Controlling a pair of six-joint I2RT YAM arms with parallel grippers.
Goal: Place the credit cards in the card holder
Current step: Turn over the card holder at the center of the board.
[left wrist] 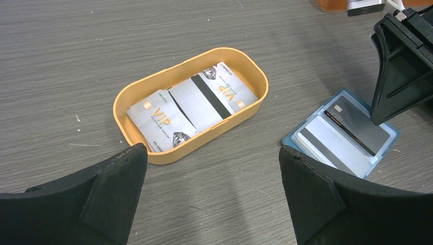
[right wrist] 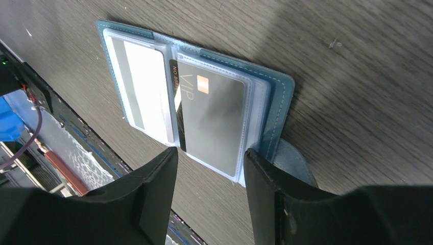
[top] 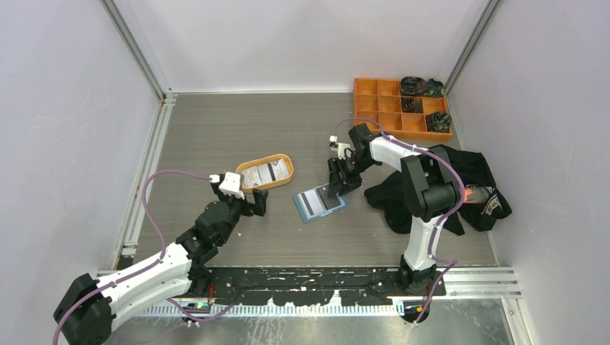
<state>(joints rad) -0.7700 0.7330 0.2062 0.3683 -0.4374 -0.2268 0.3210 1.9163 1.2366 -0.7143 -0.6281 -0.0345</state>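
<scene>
The blue card holder [top: 308, 215] lies open on the table, its blue edge [right wrist: 283, 97] showing round clear pockets. A grey VIP card [right wrist: 212, 120] sits in one pocket and a white striped card [right wrist: 143, 87] in the one beside it. More credit cards [left wrist: 163, 120], white with VIP print, and a striped one [left wrist: 204, 97], lie in the orange oval tray [left wrist: 255, 71]. My right gripper [right wrist: 209, 168] hovers over the holder's back right part, half open, with nothing between its fingers. The left gripper [left wrist: 212, 194] is wide open and empty, above bare table just in front of the tray.
An orange compartment box [top: 388, 123] with dark items stands at the back right. A black cloth [top: 467, 169] lies bunched behind the right arm. Grey walls close in the left, back and right sides.
</scene>
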